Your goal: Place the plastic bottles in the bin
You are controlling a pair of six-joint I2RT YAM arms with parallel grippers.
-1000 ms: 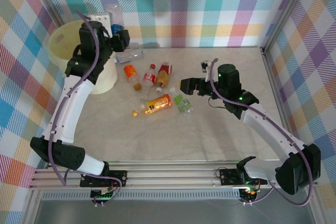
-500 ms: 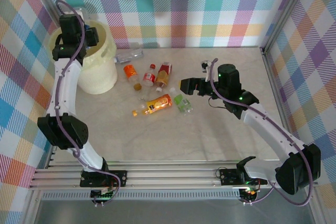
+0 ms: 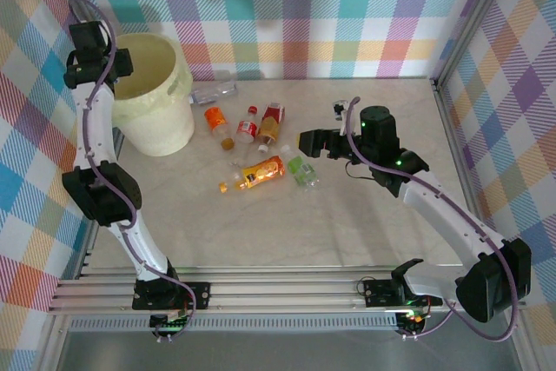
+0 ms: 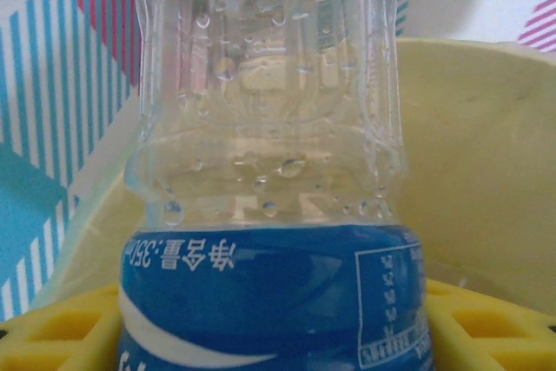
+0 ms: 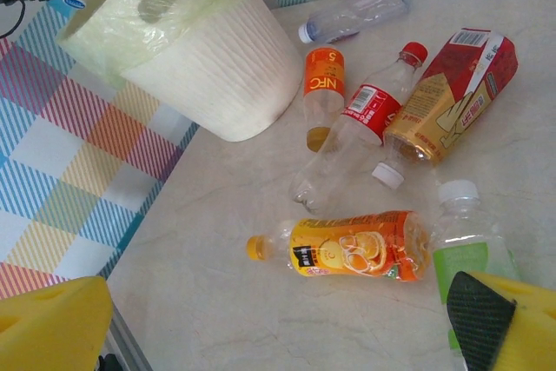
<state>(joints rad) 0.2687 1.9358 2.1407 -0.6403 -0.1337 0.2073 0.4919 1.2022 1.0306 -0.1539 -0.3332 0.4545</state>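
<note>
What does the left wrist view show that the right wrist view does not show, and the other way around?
Left wrist view: a close look at the blue-label bottle, clear with drops inside, gripped by the left tool. Right wrist view: lying loose on the table, the orange-label bottle, the green-label bottle and the red-label bottle, near the open right tool. Both: the bin, its inner wall behind the held bottle in one, its ribbed outside in the other.

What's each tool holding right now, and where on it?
The left tool grips a clear plastic bottle with a blue label by the labelled band. The right tool stands open, holding nothing.
</note>
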